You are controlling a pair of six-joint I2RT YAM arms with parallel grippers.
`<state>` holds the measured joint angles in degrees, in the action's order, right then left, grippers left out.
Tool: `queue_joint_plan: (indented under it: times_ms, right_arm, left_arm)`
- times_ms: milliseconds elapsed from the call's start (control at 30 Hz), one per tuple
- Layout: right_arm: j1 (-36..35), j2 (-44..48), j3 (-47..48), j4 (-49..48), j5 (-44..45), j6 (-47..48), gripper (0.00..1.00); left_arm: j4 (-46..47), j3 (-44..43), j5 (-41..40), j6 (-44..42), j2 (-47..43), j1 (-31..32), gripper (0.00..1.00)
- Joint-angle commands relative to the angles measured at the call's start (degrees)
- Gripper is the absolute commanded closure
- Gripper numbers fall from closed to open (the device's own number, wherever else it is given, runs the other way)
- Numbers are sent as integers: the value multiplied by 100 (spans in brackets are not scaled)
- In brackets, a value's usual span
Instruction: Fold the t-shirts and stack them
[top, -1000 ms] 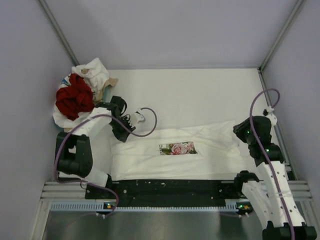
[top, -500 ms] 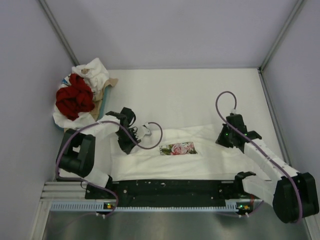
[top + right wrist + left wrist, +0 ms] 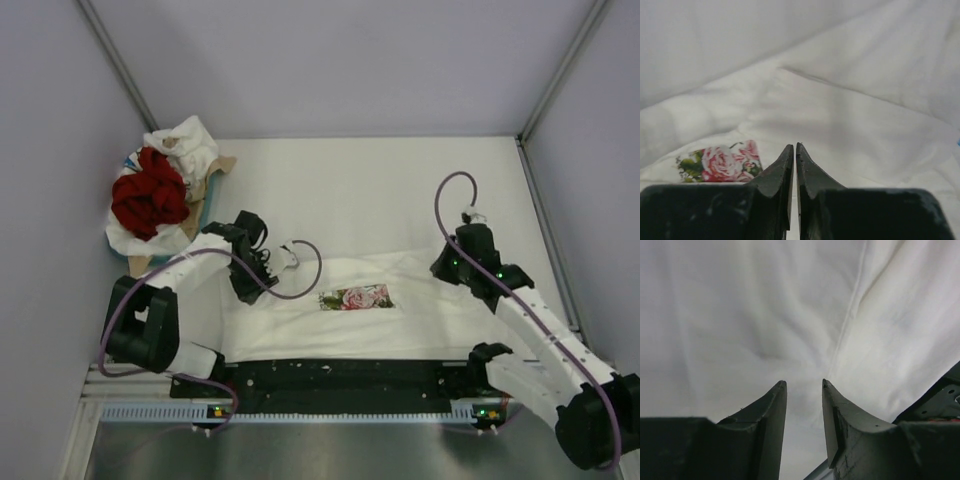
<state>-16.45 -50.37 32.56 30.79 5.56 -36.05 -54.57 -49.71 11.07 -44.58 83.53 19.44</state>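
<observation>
Where it lies flat, white t-shirt (image 3: 425,312), rose print (image 3: 356,297) (pink-green).

At my far left a teal-rimmed tray (image 3: 220,165) lined with brown cardboard rests on the white table (image 3: 380,185); a black strip (image 3: 340,373) edges its near side.

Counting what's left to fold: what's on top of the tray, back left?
A crumpled heap: a deep red t-shirt bunched among white t-shirts. Only the tray edge shows beside it. How many shirts lie lower down is covered.
</observation>
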Motion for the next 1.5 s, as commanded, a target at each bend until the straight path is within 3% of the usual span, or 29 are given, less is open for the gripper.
queue_joint_plan:
  times_ms: [0,100,233,333,567,833,1067,1167,1300,1467]
  right_arm:
    - [-770,-918,1075,-1144,-854,1011,94]
    - [-1438,-2157,1866,-1110,-1013,1442,100]
    - [-1940,-3942,2930,-698,-1241,1821,100]
    - [-2221,-4463,3187,-495,-1233,1874,100]
    - [-2556,-4368,2529,-451,-943,1672,100]
    - [-2565,-3402,1491,-214,-1163,1206,100]
    - [-2565,-2768,1797,138,-1040,1364,100]
    - [-2548,-2837,2341,156,-410,1434,100]
    - [-2189,-3338,2651,428,401,1137,100]
    - [-1915,-3462,1853,428,770,688,100]
  left_arm:
    - [112,-504,88,256,-433,-46,61]
    - [341,-390,80,335,-408,-177,62]
    - [560,-127,-148,388,-153,-397,63]
    - [850,233,-272,380,-39,-581,63]
    - [1246,700,-465,441,234,-749,64]
    - [1361,656,-685,406,533,-810,64]
    - [843,138,-62,397,156,-802,59]
    - [658,-125,211,406,-195,-802,59]
    - [868,-118,-95,459,-495,-810,55]
    - [1360,409,-807,467,-136,-880,55]
